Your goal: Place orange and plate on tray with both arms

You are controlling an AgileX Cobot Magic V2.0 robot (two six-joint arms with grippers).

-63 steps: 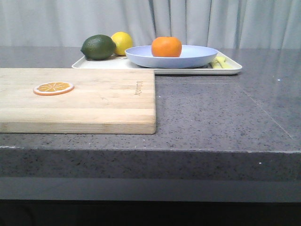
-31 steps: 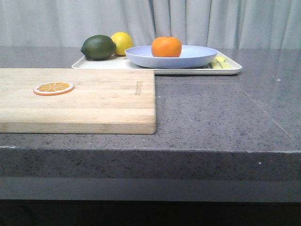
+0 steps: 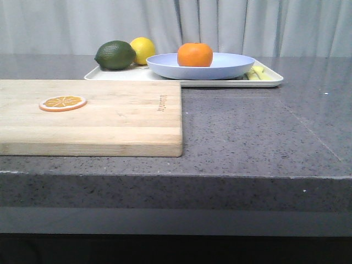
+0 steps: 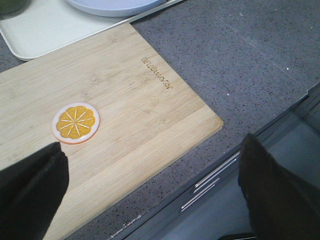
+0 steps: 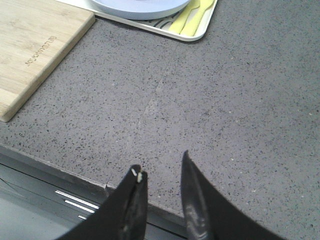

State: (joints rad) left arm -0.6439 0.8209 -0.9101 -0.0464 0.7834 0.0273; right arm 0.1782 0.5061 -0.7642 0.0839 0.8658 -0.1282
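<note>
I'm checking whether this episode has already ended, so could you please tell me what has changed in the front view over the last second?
Nothing visibly changed. The orange sits in the plate, which rests on the tray, as before, and the lime, lemon, cutting board and orange slice lie where they were. Neither arm shows in the front view in any of the pictures.

The near right of the counter [image 3: 258, 132] is bare grey stone, open for a gripper to pass. The cutting board [image 3: 88, 115] with an orange slice [image 3: 62, 103] fills the near left. The tray [image 3: 181, 81] spans the far middle, crowded by plate [image 3: 201, 67], orange [image 3: 194, 54], lime [image 3: 115, 55] and lemon [image 3: 143, 49].
</note>
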